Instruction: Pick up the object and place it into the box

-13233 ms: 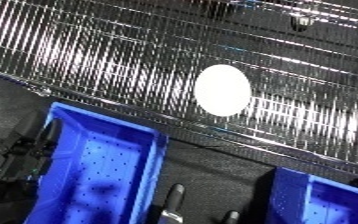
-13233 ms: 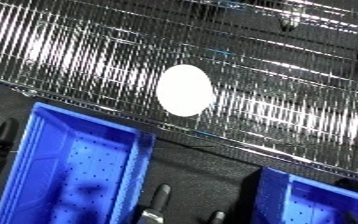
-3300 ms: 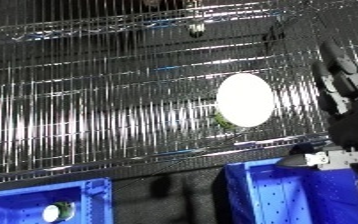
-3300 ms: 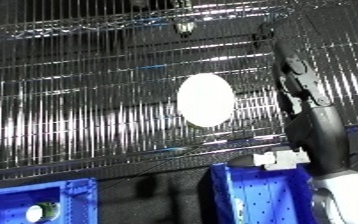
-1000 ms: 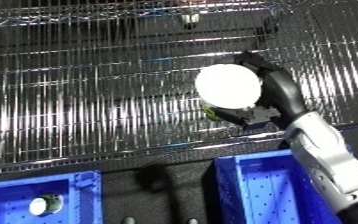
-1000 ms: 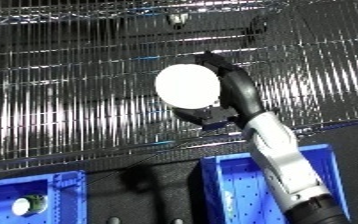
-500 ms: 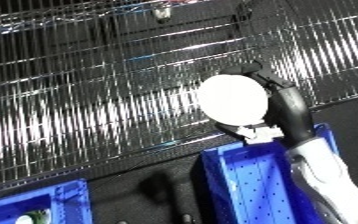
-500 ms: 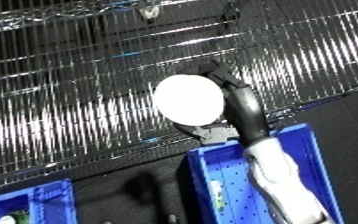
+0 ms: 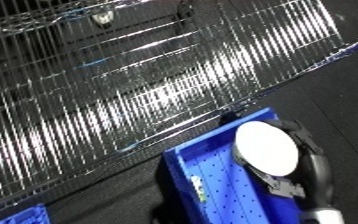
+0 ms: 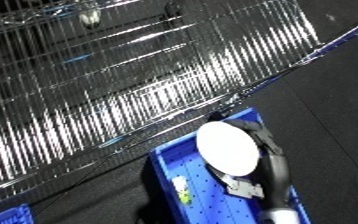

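Black fingers of the right hand (image 9: 302,161) curl round the far edge of a jar with a white lid, with the white and silver forearm (image 9: 322,212) running down to the lower edge of the view; the hand is closed on the jar and carries it lid-up toward the camera. Held that way, the jar hangs directly over the far end of a blue plastic bin with a perforated floor (image 9: 213,187), which lies just beneath and to the left of the hand, so the task's thing looks poised for release, a judgement only, since it is not yet resting on the bin floor. A small pale item (image 10: 182,194) lies on the bin floor left of the hand; what it is cannot be made out. Beyond the hand, up and to the left, a shiny wire-grid shelf (image 9: 131,95) slants across the view. Dark floor (image 9: 344,85) fills the space to the right of the hand. At the lower left corner, well apart from the hand, the corner of a second blue bin (image 9: 24,216) shows. The left hand appears in neither view.
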Available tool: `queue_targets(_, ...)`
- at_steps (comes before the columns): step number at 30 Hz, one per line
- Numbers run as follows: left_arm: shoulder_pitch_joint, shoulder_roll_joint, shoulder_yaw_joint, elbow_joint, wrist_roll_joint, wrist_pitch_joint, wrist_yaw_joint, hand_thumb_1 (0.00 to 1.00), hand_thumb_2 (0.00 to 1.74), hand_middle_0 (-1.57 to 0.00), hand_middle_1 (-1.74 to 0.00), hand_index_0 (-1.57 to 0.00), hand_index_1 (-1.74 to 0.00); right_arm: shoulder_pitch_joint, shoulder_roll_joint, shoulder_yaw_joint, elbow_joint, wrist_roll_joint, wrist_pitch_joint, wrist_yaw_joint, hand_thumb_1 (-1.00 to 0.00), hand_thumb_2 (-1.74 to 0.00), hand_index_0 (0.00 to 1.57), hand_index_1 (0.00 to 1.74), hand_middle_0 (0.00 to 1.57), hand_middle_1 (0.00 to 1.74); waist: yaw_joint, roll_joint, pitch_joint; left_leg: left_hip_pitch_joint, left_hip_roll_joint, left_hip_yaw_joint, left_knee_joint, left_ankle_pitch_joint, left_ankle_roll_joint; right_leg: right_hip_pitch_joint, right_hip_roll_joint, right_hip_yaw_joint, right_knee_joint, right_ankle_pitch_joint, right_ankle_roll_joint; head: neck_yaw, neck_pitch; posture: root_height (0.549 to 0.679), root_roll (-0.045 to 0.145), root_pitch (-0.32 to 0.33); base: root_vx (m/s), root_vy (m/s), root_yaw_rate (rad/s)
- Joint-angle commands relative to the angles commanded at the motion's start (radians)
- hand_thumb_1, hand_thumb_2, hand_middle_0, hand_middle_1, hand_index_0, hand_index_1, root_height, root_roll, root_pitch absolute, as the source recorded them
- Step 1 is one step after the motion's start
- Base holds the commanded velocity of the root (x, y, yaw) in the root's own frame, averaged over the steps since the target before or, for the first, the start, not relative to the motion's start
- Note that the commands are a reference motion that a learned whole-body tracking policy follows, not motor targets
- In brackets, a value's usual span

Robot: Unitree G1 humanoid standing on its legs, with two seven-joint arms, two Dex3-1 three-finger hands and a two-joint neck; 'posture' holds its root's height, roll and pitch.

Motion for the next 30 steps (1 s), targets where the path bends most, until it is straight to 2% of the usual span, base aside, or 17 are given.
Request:
queue_targets(4,0.011,0.004,-0.002,-0.003,0.001,-0.011,-0.008,0.0,0.0,0.0,0.0,0.0,0.0,0.074,0.008,-0.044,0.124,0.083,-0.061,0.022,-0.75,-1.3,1.18,1.3,1.18,1.3,-0.005,-0.003,0.0,0.012,0.0,0.005,-0.013,-0.003,0.0025,0.009,0.0048,0.002,-0.016,0.005,0.0033,0.063,-0.002,0.642,0.069,0.109,-0.02,-0.008,-0.043)
queue_targets(6,0.005,0.013,-0.007,-0.002,0.0,-0.008,-0.009,0.0,0.0,0.0,0.0,0.0,0.0,0.083,0.009,-0.049,0.2,0.115,-0.061,0.03,-0.75,-1.3,1.18,1.3,1.18,1.3,-0.005,-0.002,0.0,0.015,-0.001,0.006,-0.018,-0.003,0.0031,0.013,0.0069,0.003,-0.024,0.009,0.0043,0.087,-0.01,0.643,0.068,0.11,-0.034,-0.026,-0.012)
queue_targets(8,-0.006,0.023,-0.016,0.002,0.001,-0.003,-0.01,0.0,0.0,0.0,0.0,0.0,0.0,0.079,0.006,-0.045,0.293,0.149,-0.037,0.049,-0.75,-1.3,1.18,1.3,1.18,1.3,-0.001,0.0,0.0,0.015,-0.003,0.005,-0.019,-0.004,0.0044,0.015,0.0087,0.002,-0.03,0.013,0.004,0.14,-0.064,0.643,0.066,0.11,-0.034,-0.052,0.015)
queue_targets(11,-0.021,0.04,-0.036,0.013,0.013,-0.003,-0.018,0.0,0.0,0.0,0.0,0.0,0.0,0.051,-0.006,-0.034,0.443,0.22,0.006,0.126,-0.6,-1.04,0.94,1.04,0.94,1.04,0.013,0.006,0.0,0.017,-0.009,-0.002,-0.02,-0.004,0.0061,0.022,0.0092,-0.002,-0.041,0.02,0.0019,0.199,-0.132,0.644,0.065,0.108,-0.031,-0.085,0.059)
queue_targets(12,-0.026,0.05,-0.051,0.023,0.018,-0.008,-0.029,0.0,0.0,0.0,0.0,0.0,0.0,0.024,-0.013,-0.028,0.534,0.261,0.022,0.185,-0.5,-0.87,0.79,0.87,0.79,0.87,0.023,0.012,0.0,0.024,-0.013,-0.006,-0.023,-0.002,0.0063,0.031,0.0069,-0.005,-0.049,0.024,0.0015,0.224,-0.156,0.645,0.066,0.103,-0.005,-0.075,0.063)
queue_targets(13,-0.026,0.05,-0.051,0.023,0.018,-0.008,-0.029,0.0,0.0,0.0,0.0,0.0,0.0,0.024,-0.013,-0.028,0.534,0.261,0.022,0.185,-0.5,-0.87,0.79,0.87,0.79,0.87,0.023,0.012,0.0,0.024,-0.013,-0.006,-0.023,-0.002,0.0063,0.031,0.0069,-0.005,-0.049,0.024,0.0015,0.224,-0.156,0.645,0.066,0.103,-0.005,-0.075,0.063)
queue_targets(14,-0.028,0.056,-0.056,0.027,0.018,-0.008,-0.034,0.0,0.0,0.0,0.0,0.0,0.0,0.011,-0.017,-0.026,0.572,0.272,0.03,0.204,-0.45,-0.78,0.71,0.78,0.71,0.78,0.026,0.016,0.0,0.029,-0.015,-0.007,-0.026,-0.001,0.0061,0.036,0.0051,-0.006,-0.052,0.025,0.0018,0.239,-0.17,0.646,0.066,0.1,0.004,-0.061,0.059)
queue_targets(15,-0.033,0.065,-0.063,0.039,0.015,-0.004,-0.043,0.0,0.0,0.0,0.0,0.0,0.0,-0.015,-0.023,-0.022,0.639,0.288,0.043,0.229,-0.35,-0.61,0.55,0.61,0.55,0.61,0.032,0.025,0.0,0.04,-0.017,-0.007,-0.031,0.002,0.0057,0.044,0.0019,-0.006,-0.056,0.027,0.0016,0.26,-0.189,0.646,0.068,0.093,0.01,-0.026,0.029)
queue_targets(16,-0.033,0.065,-0.063,0.039,0.015,-0.004,-0.043,0.0,0.0,0.0,0.0,0.0,0.0,-0.015,-0.023,-0.022,0.639,0.288,0.043,0.229,-0.35,-0.61,0.55,0.61,0.55,0.61,0.032,0.025,0.0,0.04,-0.017,-0.007,-0.031,0.002,0.0057,0.044,0.0019,-0.006,-0.056,0.027,0.0016,0.26,-0.189,0.646,0.068,0.093,0.01,-0.026,0.029)
queue_targets(17,-0.04,0.071,-0.065,0.055,0.014,0.003,-0.053,0.0,0.0,0.0,0.0,0.0,0.0,-0.036,-0.028,-0.024,0.7,0.293,0.058,0.242,-0.25,-0.44,0.39,0.44,0.39,0.44,0.035,0.033,0.0,0.05,-0.02,-0.006,-0.036,0.005,0.0047,0.052,-0.0005,-0.007,-0.059,0.027,0.0006,0.283,-0.201,0.647,0.07,0.087,0.01,-0.018,0.041)
queue_targets(18,-0.04,0.071,-0.065,0.055,0.014,0.003,-0.053,0.0,0.0,0.0,0.0,0.0,0.0,-0.036,-0.028,-0.024,0.7,0.293,0.058,0.242,-0.25,-0.44,0.39,0.44,0.39,0.44,0.035,0.033,0.0,0.05,-0.02,-0.006,-0.036,0.005,0.0047,0.052,-0.0005,-0.007,-0.059,0.027,0.0006,0.283,-0.201,0.647,0.07,0.087,0.01,-0.018,0.041)
queue_targets(19,-0.043,0.073,-0.065,0.071,0.016,0.007,-0.066,0.0,0.0,0.0,0.0,0.0,0.0,-0.054,-0.033,-0.028,0.756,0.29,0.069,0.258,-0.15,-0.26,0.24,0.26,0.24,0.26,0.038,0.042,0.0,0.06,-0.023,-0.006,-0.039,0.006,0.0037,0.06,-0.0024,-0.008,-0.062,0.026,-0.0006,0.31,-0.224,0.647,0.072,0.08,0.014,-0.015,0.047)
queue_targets(20,-0.043,0.073,-0.066,0.078,0.018,0.008,-0.073,0.0,0.0,0.0,0.0,0.0,0.0,-0.063,-0.035,-0.029,0.783,0.284,0.074,0.266,-0.1,-0.17,0.16,0.17,0.16,0.17,0.04,0.046,0.0,0.065,-0.025,-0.006,-0.041,0.007,0.003,0.064,-0.0033,-0.008,-0.064,0.026,-0.0009,0.317,-0.232,0.647,0.074,0.077,0.015,-0.018,0.054)
queue_targets(21,-0.043,0.073,-0.066,0.078,0.018,0.008,-0.073,0.0,0.0,0.0,0.0,0.0,0.0,-0.063,-0.035,-0.029,0.783,0.284,0.074,0.266,-0.1,-0.17,0.16,0.17,0.16,0.17,0.04,0.046,0.0,0.065,-0.025,-0.006,-0.041,0.007,0.003,0.064,-0.0033,-0.008,-0.064,0.026,-0.0009,0.317,-0.232,0.647,0.074,0.077,0.015,-0.018,0.054)
queue_targets(22,-0.045,0.073,-0.069,0.09,0.021,0.009,-0.085,0.0,0.0,0.0,0.0,0.0,0.0,-0.08,-0.038,-0.028,0.828,0.275,0.083,0.28,0.0,0.0,0.0,0.0,0.0,0.0,0.043,0.051,0.0,0.072,-0.027,-0.006,-0.042,0.008,0.0015,0.071,-0.0048,-0.009,-0.065,0.026,-0.001,0.329,-0.247,0.647,0.075,0.071,0.016,-0.019,0.042)
queue_targets(30,-0.056,0.07,-0.078,0.117,0.033,0.012,-0.116,0.0,0.0,0.0,0.0,0.0,0.0,-0.119,-0.038,-0.013,0.915,0.265,0.103,0.342,0.0,0.0,0.0,0.0,0.0,0.0,0.05,0.058,0.0,0.097,-0.032,-0.009,-0.05,0.014,-0.0033,0.093,-0.0057,-0.012,-0.068,0.027,-0.0003,0.344,-0.282,0.648,0.08,0.051,0.011,-0.016,0.03)
